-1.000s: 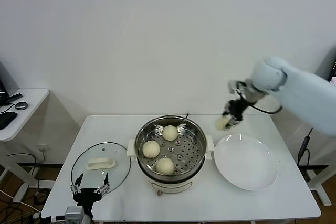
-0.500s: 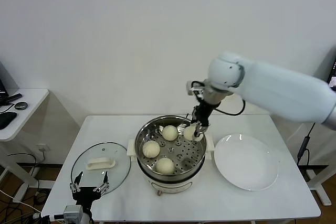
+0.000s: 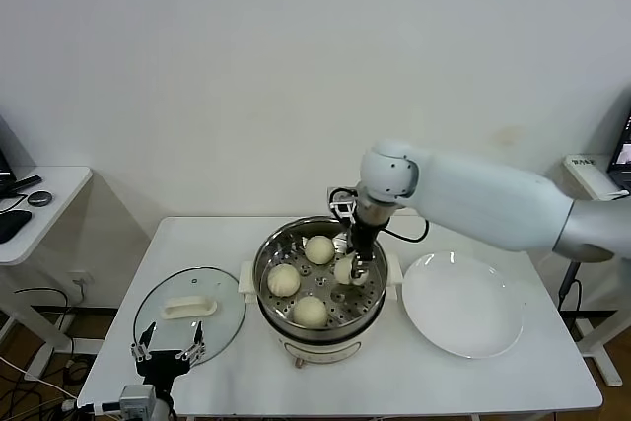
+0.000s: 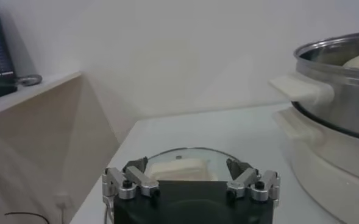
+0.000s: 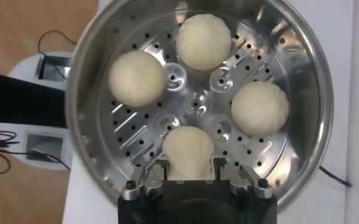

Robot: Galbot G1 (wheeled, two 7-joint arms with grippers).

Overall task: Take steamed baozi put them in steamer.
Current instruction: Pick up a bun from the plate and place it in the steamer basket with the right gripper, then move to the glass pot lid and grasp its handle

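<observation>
The steel steamer (image 3: 271, 261) (image 5: 313, 73) stands mid-table with three cream baozi (image 3: 284, 280) (image 3: 318, 249) (image 3: 311, 312) lying on its perforated tray. My right gripper (image 3: 349, 271) (image 5: 188, 170) hangs inside the pot over the tray's right side, shut on a fourth baozi (image 3: 344, 269) (image 5: 188, 152) squeezed between its fingers. In the right wrist view the three loose baozi (image 5: 137, 78) (image 5: 203, 41) (image 5: 259, 108) ring the tray's centre. My left gripper (image 3: 169, 352) (image 4: 191, 182) stands open and empty at the table's front left, by the glass lid.
A round glass lid (image 3: 187, 315) (image 4: 185, 159) with a white handle lies left of the pot. An empty white plate (image 3: 461, 305) sits to the right. A side table (image 3: 39, 206) with dark items stands at far left.
My right arm swung left from above the plate's far side, carrying the baozi over the pot rim and down inside the steamer. The left arm has not moved.
</observation>
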